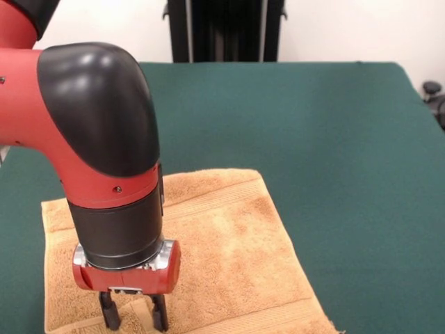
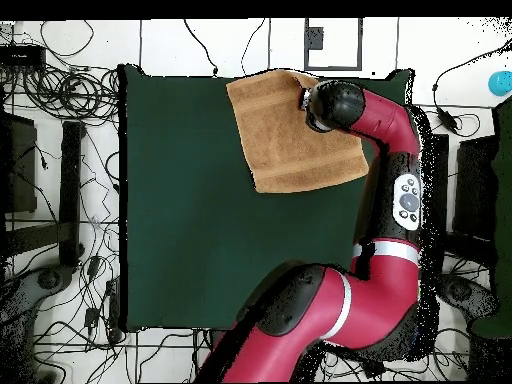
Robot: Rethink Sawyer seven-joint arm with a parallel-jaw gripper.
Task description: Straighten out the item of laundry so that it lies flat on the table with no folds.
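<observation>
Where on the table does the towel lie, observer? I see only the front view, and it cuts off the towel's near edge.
Observer: In the overhead view the towel lies against the table's edge farthest from the robot's base, off-centre toward one corner.
Operator: Any folds in the part I cannot see?
Observer: Yes, one near the gripper. The rest looks flat, though it lies skewed to the table's edges.
Operator: Does anything hide part of it from above?
Observer: Yes, the arm's end covers a stretch of one side edge, so I cannot judge that bit.

No readable text, label, brand, number or sign anywhere in either view.
</observation>
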